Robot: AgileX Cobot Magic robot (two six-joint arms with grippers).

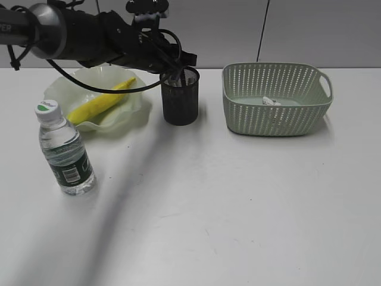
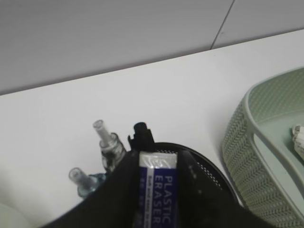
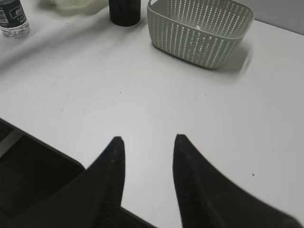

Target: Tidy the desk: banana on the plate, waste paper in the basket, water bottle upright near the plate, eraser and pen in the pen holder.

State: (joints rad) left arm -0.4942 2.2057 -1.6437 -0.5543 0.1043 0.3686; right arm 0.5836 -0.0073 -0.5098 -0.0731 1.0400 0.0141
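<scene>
My left gripper (image 1: 176, 71) hangs over the black mesh pen holder (image 1: 180, 98) and is opening around a blue and white eraser (image 2: 158, 190), its tip at the holder's rim (image 2: 209, 166). Two clear-tipped pen ends (image 2: 108, 142) stick up beside the left finger. The banana (image 1: 98, 102) lies on the wavy green plate (image 1: 128, 116). The water bottle (image 1: 64, 152) stands upright in front of the plate. The waste paper (image 1: 271, 101) lies in the green basket (image 1: 277, 98). My right gripper (image 3: 147, 140) is open and empty over the desk's (image 1: 238, 208) near edge, out of the exterior view.
The basket (image 3: 199, 28) stands right of the pen holder (image 3: 124, 10), with a gap between them. A dark surface lies below the desk's front edge (image 3: 28, 166). A grey wall runs behind the desk.
</scene>
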